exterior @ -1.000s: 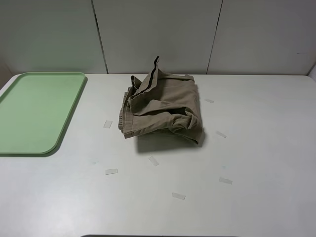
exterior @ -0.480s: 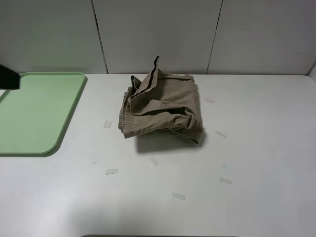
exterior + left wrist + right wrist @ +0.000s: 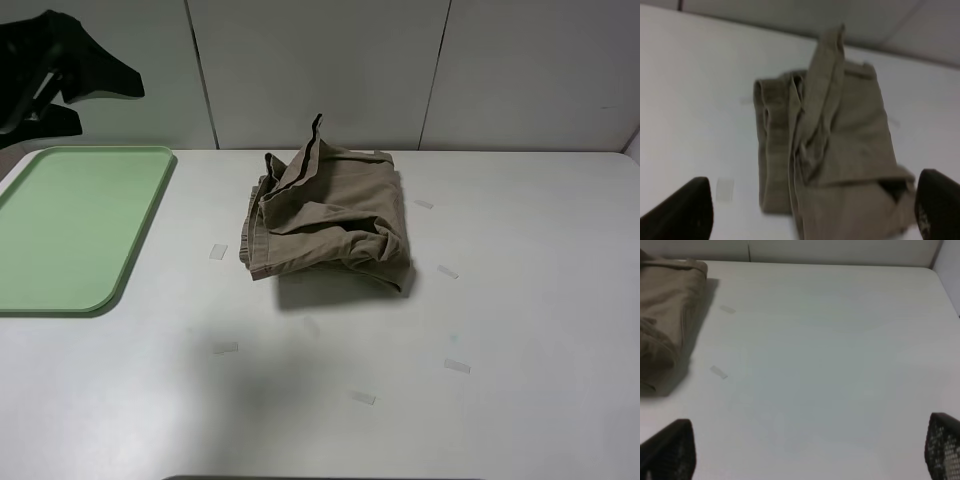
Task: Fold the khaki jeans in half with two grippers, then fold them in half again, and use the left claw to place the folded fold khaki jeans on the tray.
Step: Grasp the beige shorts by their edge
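On the table (image 3: pixel 520 300), crumpled khaki jeans (image 3: pixel 330 215), left claw (image 3: pixel 810 215) wide and empty off to their left, right claw (image 3: pixel 810 452) wide.

High front view; both wrist views share khaki jeans (image 3: pixel 328 225).

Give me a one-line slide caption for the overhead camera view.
Crumpled khaki jeans lie mid-table beside the green tray, left gripper entering above it.
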Robot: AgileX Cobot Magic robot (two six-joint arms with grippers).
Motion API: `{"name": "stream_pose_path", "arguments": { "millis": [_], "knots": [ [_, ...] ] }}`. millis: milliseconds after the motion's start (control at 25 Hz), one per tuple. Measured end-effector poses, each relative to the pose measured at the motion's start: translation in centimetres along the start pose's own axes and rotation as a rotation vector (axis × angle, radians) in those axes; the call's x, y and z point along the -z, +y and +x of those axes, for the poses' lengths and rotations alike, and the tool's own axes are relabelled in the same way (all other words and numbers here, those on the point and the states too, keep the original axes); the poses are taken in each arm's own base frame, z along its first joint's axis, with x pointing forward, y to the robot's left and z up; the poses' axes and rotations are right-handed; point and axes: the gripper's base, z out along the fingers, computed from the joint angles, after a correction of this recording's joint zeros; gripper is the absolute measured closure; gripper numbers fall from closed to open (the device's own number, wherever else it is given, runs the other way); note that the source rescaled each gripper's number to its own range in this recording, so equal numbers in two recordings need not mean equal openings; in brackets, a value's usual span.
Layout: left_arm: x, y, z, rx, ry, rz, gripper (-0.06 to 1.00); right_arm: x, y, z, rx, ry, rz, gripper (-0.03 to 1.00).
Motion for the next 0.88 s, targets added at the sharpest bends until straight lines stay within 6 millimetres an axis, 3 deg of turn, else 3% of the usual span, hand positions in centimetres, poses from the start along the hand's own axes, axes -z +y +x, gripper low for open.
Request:
{"name": "stream_pose_path", "arguments": {
  "millis": [640, 880],
  "knots": [
    [-7.1, 2.8, 1.9, -0.017, 0.156, -0.077, 0.15, 0.0, 0.0, 0.0, 0.0, 0.0, 0.0, -0.03],
    [-8.8, 1.9, 2.4, -0.046, 0.249, 0.061, 0.14, 0.0, 0.0, 0.0, 0.0, 0.001, 0.0, -0.03]
  ]
}}
